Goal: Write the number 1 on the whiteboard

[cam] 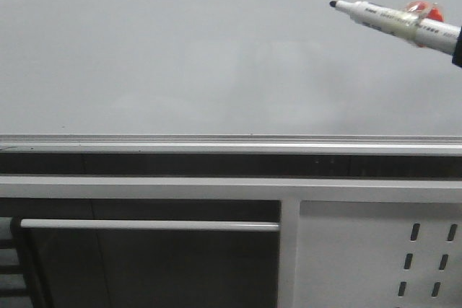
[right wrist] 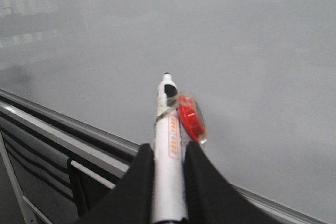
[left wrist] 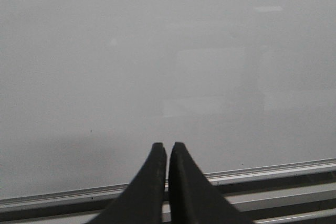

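The whiteboard [cam: 180, 55] fills the upper part of the front view, pale grey and glossy, with its silver rail [cam: 216, 142] below. No black stroke of the number 1 shows on it. A white marker pen [cam: 393, 22] with a black tip and a red piece taped to it juts in from the right, its tip pointing left, close to the board. My right gripper [right wrist: 168, 153] is shut on the marker [right wrist: 169, 140]. My left gripper [left wrist: 167, 148] is shut and empty, facing the whiteboard [left wrist: 157, 51] just above the rail.
Below the rail are a dark gap, a white frame with a horizontal bar [cam: 144, 225], and a grey metal panel with slotted holes [cam: 404, 257] at the lower right.
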{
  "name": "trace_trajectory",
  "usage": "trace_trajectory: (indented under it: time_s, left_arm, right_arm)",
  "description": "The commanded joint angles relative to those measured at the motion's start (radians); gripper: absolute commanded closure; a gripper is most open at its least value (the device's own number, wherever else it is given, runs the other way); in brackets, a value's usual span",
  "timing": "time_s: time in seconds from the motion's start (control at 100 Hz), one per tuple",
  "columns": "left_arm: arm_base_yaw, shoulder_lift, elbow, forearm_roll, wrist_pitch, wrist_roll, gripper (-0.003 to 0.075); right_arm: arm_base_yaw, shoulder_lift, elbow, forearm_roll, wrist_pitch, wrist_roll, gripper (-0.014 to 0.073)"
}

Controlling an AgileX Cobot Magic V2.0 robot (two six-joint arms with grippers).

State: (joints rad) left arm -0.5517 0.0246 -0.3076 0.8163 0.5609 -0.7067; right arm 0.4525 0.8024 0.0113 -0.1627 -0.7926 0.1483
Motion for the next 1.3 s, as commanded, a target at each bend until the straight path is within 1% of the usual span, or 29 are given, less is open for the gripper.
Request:
trace_trajectory:
  time_s: [0.0, 0.13, 0.23, 0.3, 0.39, 0.58, 0.74, 1.1, 1.29]
  left_arm:
    - [0.002, 0.012, -0.025, 0.019, -0.060, -0.002, 0.0738]
    - [0.002, 0.012, -0.025, 0.023, -0.060, -0.002, 0.0738]
    - [0.002, 0.012, -0.025, 0.147, -0.056, -0.002, 0.0738]
    - [0.002, 0.012, -0.025, 0.188, -0.056, -0.002, 0.0738]
    - [0.002, 0.012, -0.025, 0.185, -0.056, -0.002, 0.0738]
    - [0.002, 0.012, -0.025, 0.185, -0.056, -0.002, 0.0738]
    - [0.002, 0.012, -0.025, 0.185, -0.059, -0.002, 0.0738]
    - [0.002, 0.012, -0.025, 0.185, -0.059, -0.002, 0.0738]
    - [0.002, 0.012, -0.025, 0.185, -0.059, -0.002, 0.0738]
  right_arm:
    - [0.000, 0.047, -0.026, -0.004, -0.113, 0.001, 0.0655]
    - [0.000, 0.111, -0.050, -0.019, -0.134, 0.001, 0.0655]
    - [0.000, 0.151, -0.071, -0.025, -0.148, 0.001, 0.0655]
    - [0.000, 0.177, -0.083, -0.026, -0.150, 0.001, 0.0655]
    - [0.000, 0.203, -0.093, -0.029, -0.154, 0.001, 0.0655]
    - [0.000, 0.243, -0.094, -0.029, -0.243, -0.003, 0.0655]
    - [0.000, 0.266, -0.102, -0.024, -0.253, -0.038, 0.0655]
    - [0.000, 0.276, -0.102, 0.052, -0.257, -0.065, 0.0655]
    - [0.000, 0.276, -0.102, 0.067, -0.259, -0.067, 0.0654]
